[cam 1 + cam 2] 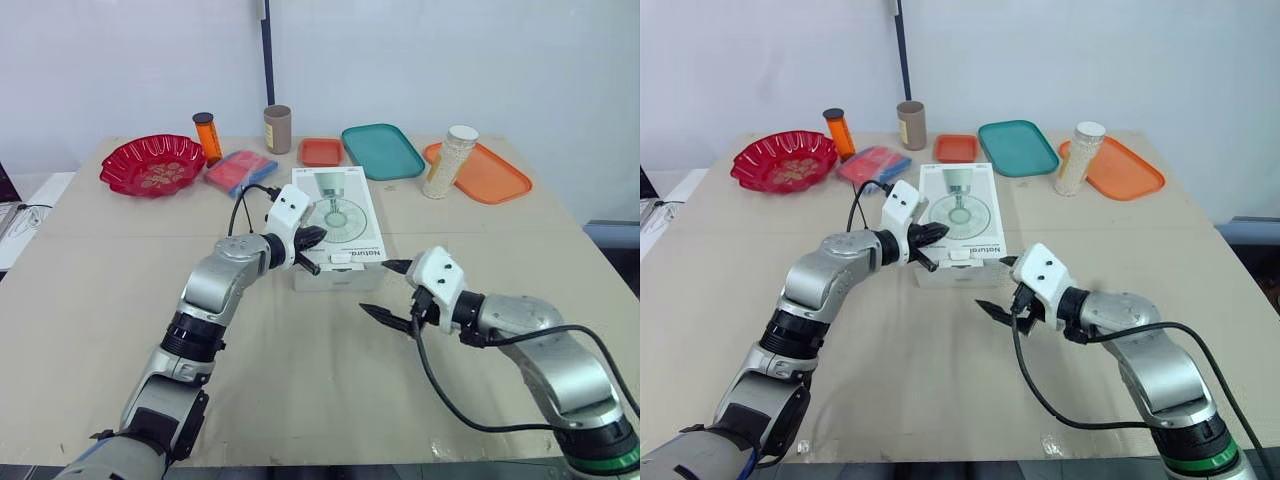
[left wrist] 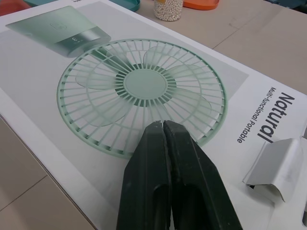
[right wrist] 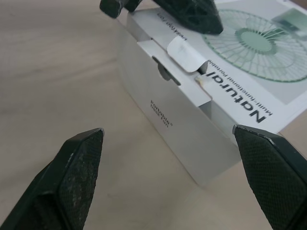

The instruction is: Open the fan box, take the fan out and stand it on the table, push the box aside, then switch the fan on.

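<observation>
While the fan box lies flat on the counter with its printed lid facing up, both of the robot's claws sit at the box's near end. Bare counter stretches wide behind and to the outer side of each claw. Past the box, well away from both claws, a red bowl, an orange bottle, a brown cup, a teal tray and a bead jar line the far edge.

The left arm reaches forward with its elbow bent, forearm angling inward, and the left claw rests over the lid's near corner with the printed fan just beyond its tips. Its two fingers are pressed tight together and pinch nothing; whether they touch the lid cannot be told.

The right arm comes in low from the other side, wrist turned toward the box. The right claw is spread wide and empty, hanging just short of the box's near end wall, apart from it. A white tab at that end curls up a little, directly ahead of the spread fingers and just beside the left claw.
</observation>
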Controlling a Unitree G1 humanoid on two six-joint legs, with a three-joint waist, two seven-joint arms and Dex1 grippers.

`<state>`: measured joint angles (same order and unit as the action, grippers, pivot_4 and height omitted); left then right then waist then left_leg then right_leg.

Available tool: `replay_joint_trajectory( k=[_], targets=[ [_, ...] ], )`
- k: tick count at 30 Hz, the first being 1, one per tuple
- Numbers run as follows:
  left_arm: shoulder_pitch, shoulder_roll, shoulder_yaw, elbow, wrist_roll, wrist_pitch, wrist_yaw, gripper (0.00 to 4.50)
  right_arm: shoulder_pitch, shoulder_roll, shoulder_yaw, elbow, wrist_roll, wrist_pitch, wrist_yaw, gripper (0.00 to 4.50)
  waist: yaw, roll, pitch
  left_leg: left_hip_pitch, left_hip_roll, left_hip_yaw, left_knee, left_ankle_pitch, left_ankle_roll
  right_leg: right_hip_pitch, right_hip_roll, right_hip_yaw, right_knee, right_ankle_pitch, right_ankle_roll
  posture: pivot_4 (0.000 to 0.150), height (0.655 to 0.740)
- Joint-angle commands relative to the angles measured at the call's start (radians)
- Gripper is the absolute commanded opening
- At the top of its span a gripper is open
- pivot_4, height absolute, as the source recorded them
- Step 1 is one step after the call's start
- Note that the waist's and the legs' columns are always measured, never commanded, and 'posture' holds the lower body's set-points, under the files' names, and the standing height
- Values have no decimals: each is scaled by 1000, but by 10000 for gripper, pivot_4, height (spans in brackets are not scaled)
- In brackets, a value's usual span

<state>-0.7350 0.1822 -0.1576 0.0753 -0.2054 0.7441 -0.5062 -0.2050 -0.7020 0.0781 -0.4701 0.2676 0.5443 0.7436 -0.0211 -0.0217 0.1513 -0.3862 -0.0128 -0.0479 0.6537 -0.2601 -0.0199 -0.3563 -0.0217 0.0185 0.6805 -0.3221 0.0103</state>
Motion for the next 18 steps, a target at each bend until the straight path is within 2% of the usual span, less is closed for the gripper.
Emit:
replay_joint_trajectory(
  k=[1, 18],
  targets=[
    [2, 4, 16, -21, -3, 8, 11, 1132, 8, 0, 1, -5, -4, -26, 11, 44170, 0, 0, 0, 0, 0, 0, 0, 0, 0, 0, 0, 0, 0, 0, 0, 1500, 7382],
    [2, -1, 19, -22, -13, 17, 27, 1132, 174, -117, 27, -91, 12, -6, 140, 44170, 2, -1, 0, 0, 0, 0, 0, 0, 0, 0, 0, 0, 0, 0, 0, 1500, 7382]
  ],
)
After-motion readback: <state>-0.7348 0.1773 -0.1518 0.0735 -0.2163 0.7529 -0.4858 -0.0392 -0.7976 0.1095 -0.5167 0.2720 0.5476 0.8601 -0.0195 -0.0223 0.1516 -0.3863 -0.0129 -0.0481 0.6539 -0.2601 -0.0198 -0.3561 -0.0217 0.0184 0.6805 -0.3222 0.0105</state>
